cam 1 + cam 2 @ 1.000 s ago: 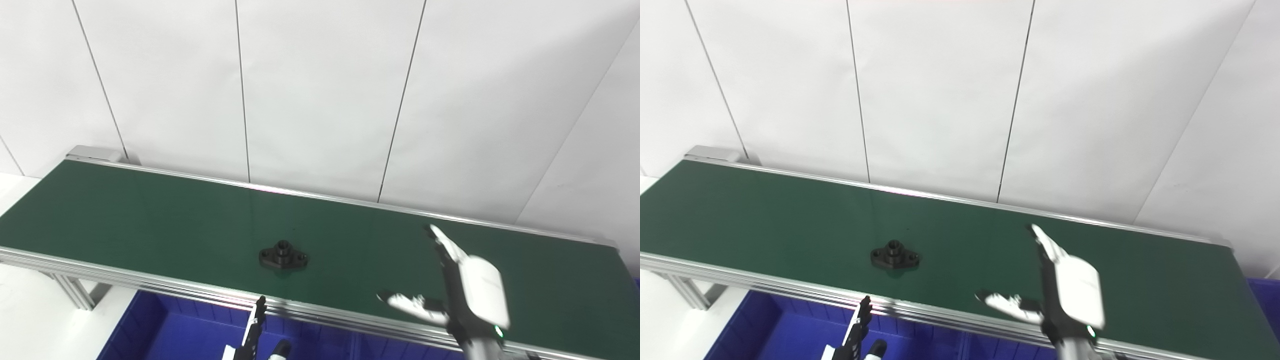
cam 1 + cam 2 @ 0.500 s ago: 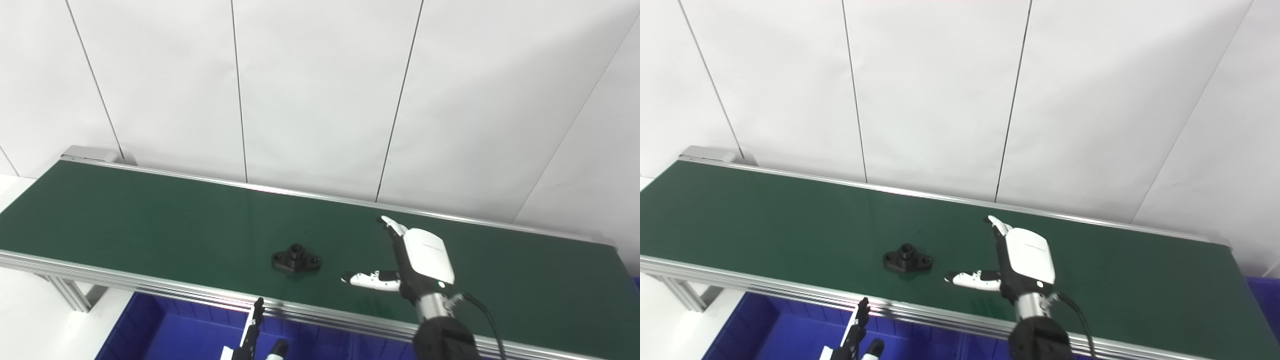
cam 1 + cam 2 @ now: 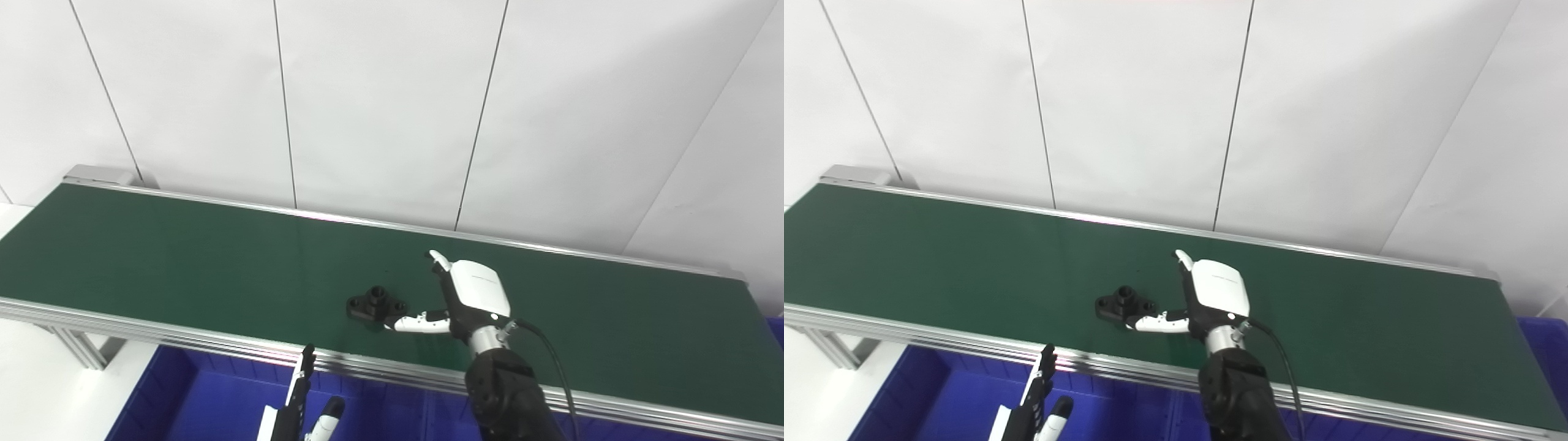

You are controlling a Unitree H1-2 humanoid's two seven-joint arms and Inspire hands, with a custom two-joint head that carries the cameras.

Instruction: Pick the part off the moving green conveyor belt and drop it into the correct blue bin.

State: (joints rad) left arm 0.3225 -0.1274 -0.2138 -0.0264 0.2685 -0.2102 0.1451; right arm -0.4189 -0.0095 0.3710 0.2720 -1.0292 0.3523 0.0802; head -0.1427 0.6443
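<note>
A: So where's the part?
B: On the green conveyor belt, just beside the right hand, which is spread open, holding nothing.
A: Tip?
B: Lead the belt's travel, close around the part's raised hub. Left hand: grip unclear.

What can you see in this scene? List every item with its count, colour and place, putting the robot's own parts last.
Part: one, black, on the belt near its front edge, just left of the right hand.
Conveyor belt: one, green, silver rails, spanning the picture.
Bin: at least one, blue, below the belt's front edge.
Wall panels: white, behind the belt.
Right hand: white and black, open over the belt, thumb beside the part.
Left hand: black and white, low over the bin, mostly out of view.
</note>
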